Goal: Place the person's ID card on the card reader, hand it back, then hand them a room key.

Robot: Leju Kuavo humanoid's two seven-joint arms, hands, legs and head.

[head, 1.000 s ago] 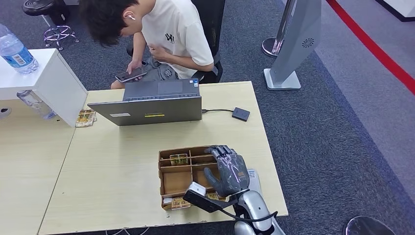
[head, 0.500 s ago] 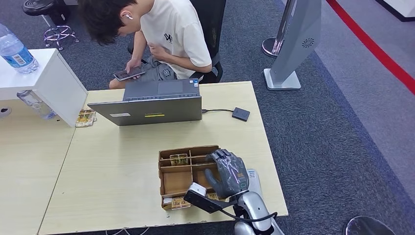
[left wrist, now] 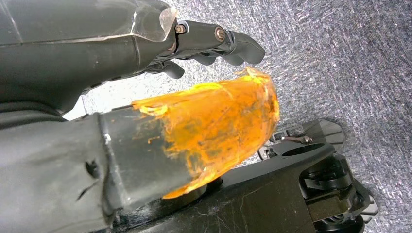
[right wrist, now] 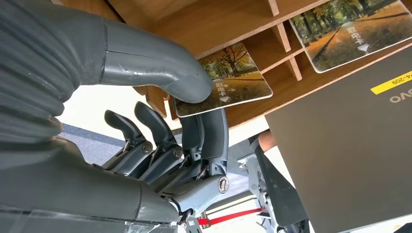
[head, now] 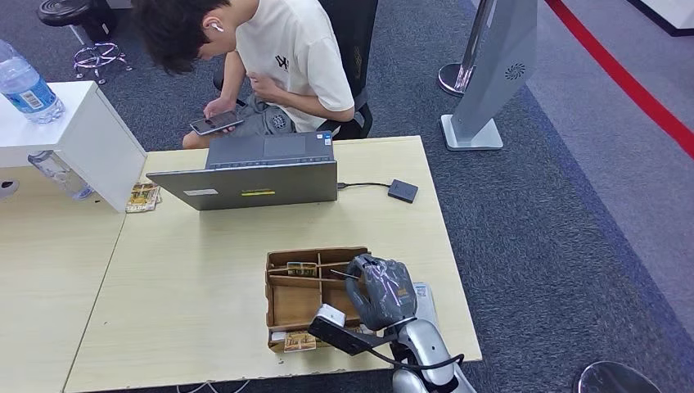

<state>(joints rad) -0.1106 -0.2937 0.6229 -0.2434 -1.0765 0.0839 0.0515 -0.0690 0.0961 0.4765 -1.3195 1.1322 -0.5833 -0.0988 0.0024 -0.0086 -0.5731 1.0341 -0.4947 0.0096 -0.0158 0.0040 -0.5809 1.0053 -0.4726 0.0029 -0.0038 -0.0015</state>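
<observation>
My right hand (head: 380,291) hovers over the right side of a brown wooden divider box (head: 288,304) near the table's front edge. In the right wrist view its thumb and a finger (right wrist: 209,131) pinch a room key card (right wrist: 238,85) printed with autumn trees, just clear of the box's slots. A second such card (right wrist: 357,34) lies in a far compartment (head: 299,267). The black card reader (head: 402,191) sits at the table's far right, cabled to the laptop. My left hand (left wrist: 145,92) hangs over grey carpet, holding nothing.
A grey laptop (head: 254,174) stands open mid-table, its back toward me. A person (head: 270,57) sits behind it looking at a phone (head: 215,124). A white box (head: 86,135) with a water bottle (head: 26,84) stands at left, loose cards (head: 142,197) beside it.
My right hand's fingers have curled in from outstretched over the box's far compartments. The person shifted the phone slightly.
</observation>
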